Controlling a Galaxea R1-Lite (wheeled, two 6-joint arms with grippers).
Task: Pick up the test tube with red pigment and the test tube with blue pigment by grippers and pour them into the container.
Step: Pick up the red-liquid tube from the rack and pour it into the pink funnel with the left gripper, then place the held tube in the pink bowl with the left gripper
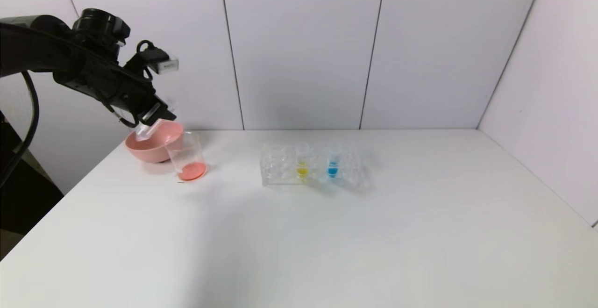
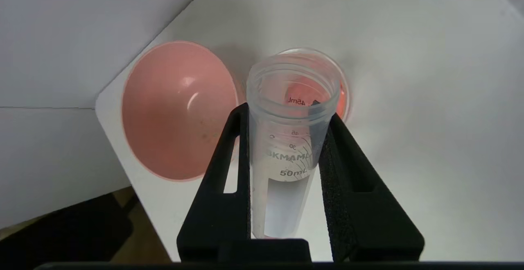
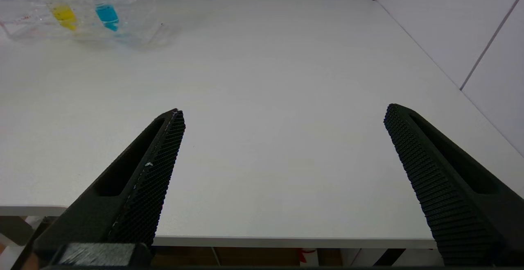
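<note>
Even, bright overhead light left soft shadows on the counter [image 1: 327,233] beside the rack [image 1: 313,165]; a glare spot sat inside the pink bowl [image 2: 176,110].

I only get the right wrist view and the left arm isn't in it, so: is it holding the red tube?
Observer: Yes. The left gripper has its jaws shut on the test tube with red pigment, which is tilted with its mouth pointing toward the container.
Operator: Is the red liquid in the container?
Observer: Orange-red liquid lies at the container's bottom, and the tube looks nearly empty.
Operator: Anything close to the container?
Observer: A pink bowl sits beside it, on its left and toward the wall.
</note>
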